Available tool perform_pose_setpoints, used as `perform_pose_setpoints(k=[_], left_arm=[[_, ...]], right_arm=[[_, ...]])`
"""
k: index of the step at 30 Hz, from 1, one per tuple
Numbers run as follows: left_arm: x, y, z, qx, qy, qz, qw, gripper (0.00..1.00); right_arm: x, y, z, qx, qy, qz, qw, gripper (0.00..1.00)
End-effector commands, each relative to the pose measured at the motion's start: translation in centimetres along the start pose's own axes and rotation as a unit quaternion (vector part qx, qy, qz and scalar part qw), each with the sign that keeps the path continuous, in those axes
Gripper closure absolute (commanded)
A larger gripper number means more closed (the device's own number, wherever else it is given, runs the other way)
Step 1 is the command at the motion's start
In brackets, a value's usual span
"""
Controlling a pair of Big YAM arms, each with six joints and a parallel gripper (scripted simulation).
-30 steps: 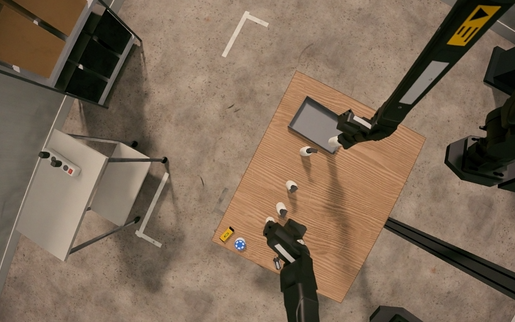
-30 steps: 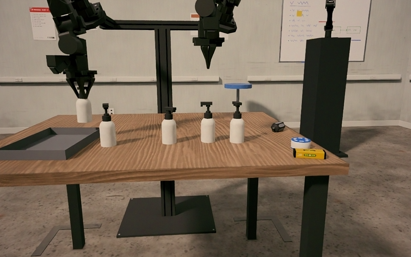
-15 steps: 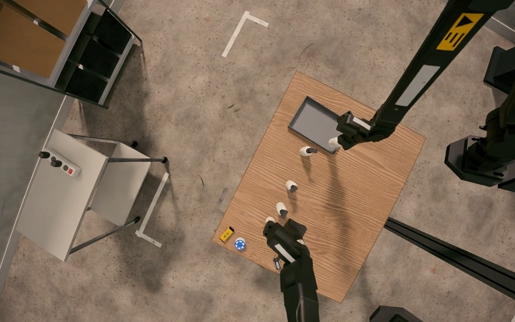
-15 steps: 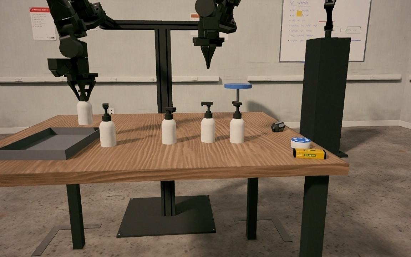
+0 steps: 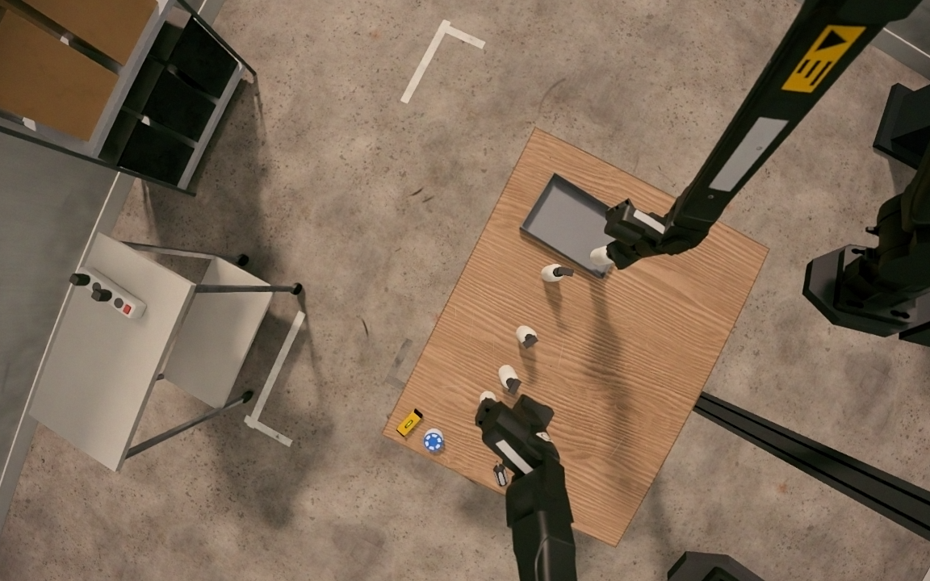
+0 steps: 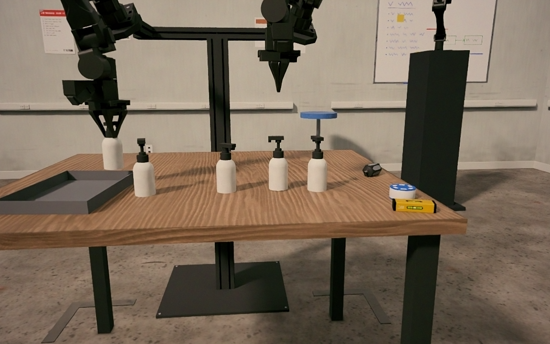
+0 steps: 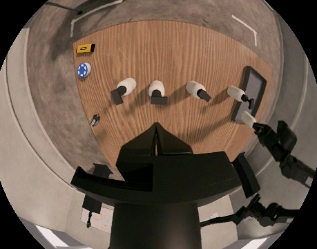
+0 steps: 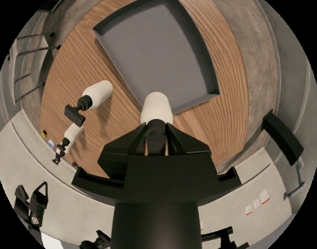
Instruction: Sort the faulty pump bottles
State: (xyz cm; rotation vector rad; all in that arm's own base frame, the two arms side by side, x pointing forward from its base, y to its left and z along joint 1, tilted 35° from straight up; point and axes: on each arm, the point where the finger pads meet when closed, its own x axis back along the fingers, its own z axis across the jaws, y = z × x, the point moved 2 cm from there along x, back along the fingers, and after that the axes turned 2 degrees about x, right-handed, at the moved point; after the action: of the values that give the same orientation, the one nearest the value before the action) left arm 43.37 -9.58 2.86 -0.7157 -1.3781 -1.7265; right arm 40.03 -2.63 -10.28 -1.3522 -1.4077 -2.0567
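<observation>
My right gripper [image 6: 111, 134] [image 8: 156, 126] is shut on the pump of a white bottle [image 5: 601, 255] [image 6: 112, 154] [image 7: 248, 119] [image 8: 157, 106], holding it upright, raised by a corner of the grey tray [image 5: 563, 213] [image 6: 76, 190] [image 8: 155, 48]. The tray is empty. Four bottles stand upright on the table: one [image 6: 144, 178] [image 8: 100, 93] beside the tray, one [image 6: 226, 176] [image 7: 195, 89] whose pump head sits lower than the others', and two more [image 6: 278, 174] [image 6: 317, 175] farther from the tray. My left gripper [image 6: 278, 90] [image 7: 156, 126] is shut and empty, above and behind the row.
A yellow level [image 5: 409, 422] [image 6: 413, 205] and a blue-and-white round item [image 5: 433, 440] [image 6: 402, 191] lie near the table corner far from the tray. A small black-and-grey item [image 5: 500, 474] [image 6: 371, 169] lies near the same table edge.
</observation>
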Motion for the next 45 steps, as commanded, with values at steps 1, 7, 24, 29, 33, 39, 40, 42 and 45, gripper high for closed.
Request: perform_pose_setpoints(k=[1, 7, 24, 29, 33, 39, 40, 42, 45], left_arm=[[0.2, -0.2, -0.1, 0.000, 0.001, 0.004, 1.000, 1.00], [0.2, -0.2, -0.1, 0.000, 0.001, 0.004, 1.000, 1.00], [0.2, -0.2, -0.1, 0.000, 0.001, 0.004, 1.000, 1.00], [0.2, -0.2, -0.1, 0.000, 0.001, 0.004, 1.000, 1.00], [0.2, -0.2, -0.1, 0.000, 0.001, 0.004, 1.000, 1.00], [0.2, -0.2, -0.1, 0.000, 0.001, 0.004, 1.000, 1.00], [0.2, -0.2, -0.1, 0.000, 0.001, 0.004, 1.000, 1.00], [0.2, -0.2, -0.1, 0.000, 0.001, 0.004, 1.000, 1.00], [-0.3, -0.8, -1.2, -0.024, -0.005, -0.001, 1.000, 1.00]], right_arm=[[-0.6, 0.3, -0.3, -0.001, -0.001, -0.002, 1.000, 0.78], [-1.5, 0.3, -0.4, -0.002, -0.001, -0.002, 1.000, 0.78], [-4.1, 0.3, -0.4, -0.002, -0.001, -0.002, 1.000, 0.78], [-4.4, -0.2, -0.6, -0.002, -0.002, 0.002, 1.000, 0.78], [-4.8, 0.3, -0.3, -0.003, 0.000, -0.003, 1.000, 0.78], [-4.6, 0.1, -0.4, -0.002, 0.001, -0.003, 1.000, 0.78], [-4.6, 0.1, -0.4, -0.002, 0.001, -0.003, 1.000, 0.78], [-4.6, 0.1, -0.4, -0.002, 0.001, -0.003, 1.000, 0.78], [-4.6, 0.1, -0.4, -0.002, 0.001, -0.003, 1.000, 0.78]])
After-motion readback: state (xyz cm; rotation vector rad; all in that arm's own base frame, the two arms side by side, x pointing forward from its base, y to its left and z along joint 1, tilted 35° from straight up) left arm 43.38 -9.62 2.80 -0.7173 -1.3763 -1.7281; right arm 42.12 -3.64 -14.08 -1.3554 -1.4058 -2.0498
